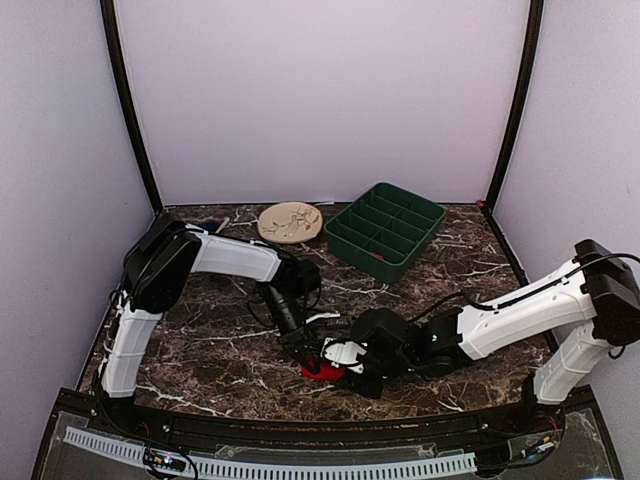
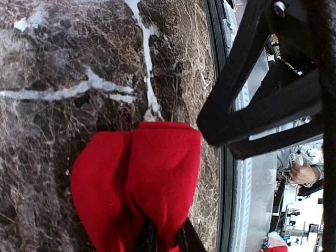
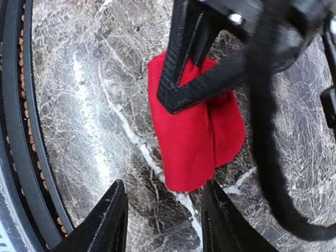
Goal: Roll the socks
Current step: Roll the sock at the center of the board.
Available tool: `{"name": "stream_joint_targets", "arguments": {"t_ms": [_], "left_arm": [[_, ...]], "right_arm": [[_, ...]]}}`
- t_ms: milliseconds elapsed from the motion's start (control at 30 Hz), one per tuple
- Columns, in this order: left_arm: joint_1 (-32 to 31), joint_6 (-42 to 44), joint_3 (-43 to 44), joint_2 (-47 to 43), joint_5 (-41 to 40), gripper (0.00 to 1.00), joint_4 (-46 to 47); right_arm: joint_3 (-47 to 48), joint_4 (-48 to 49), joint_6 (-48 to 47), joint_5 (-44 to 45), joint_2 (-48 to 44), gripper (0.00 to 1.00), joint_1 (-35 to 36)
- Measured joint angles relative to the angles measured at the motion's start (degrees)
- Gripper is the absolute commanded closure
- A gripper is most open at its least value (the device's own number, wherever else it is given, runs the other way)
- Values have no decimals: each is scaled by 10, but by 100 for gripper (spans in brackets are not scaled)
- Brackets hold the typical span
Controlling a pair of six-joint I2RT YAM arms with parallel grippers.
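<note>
At lower centre of the top view, the left end effector (image 2: pixel 164 239), nearly closed, is pinching the partly rolled red socks (image 2: pixel 142 184) on the table (image 1: pixel 220 340), while the right end effector (image 3: pixel 165 215) is hovering open and empty, likely needing to grasp their free end next.

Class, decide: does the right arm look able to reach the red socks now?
Probably yes: the right gripper stands open just short of the socks, with bare table between. The left gripper pinches their far end only.
</note>
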Motion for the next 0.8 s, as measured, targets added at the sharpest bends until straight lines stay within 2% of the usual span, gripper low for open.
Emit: {"name": "stream_joint_targets", "arguments": {"t_ms": [300,800], "left_arm": [[4,2,3,7,14,88,-13],[10,14,3,14,32,87,-23]], "right_arm": [[37,-4,-38,22,53,55,3],[47,8,-69,45,96,61,0]]}}
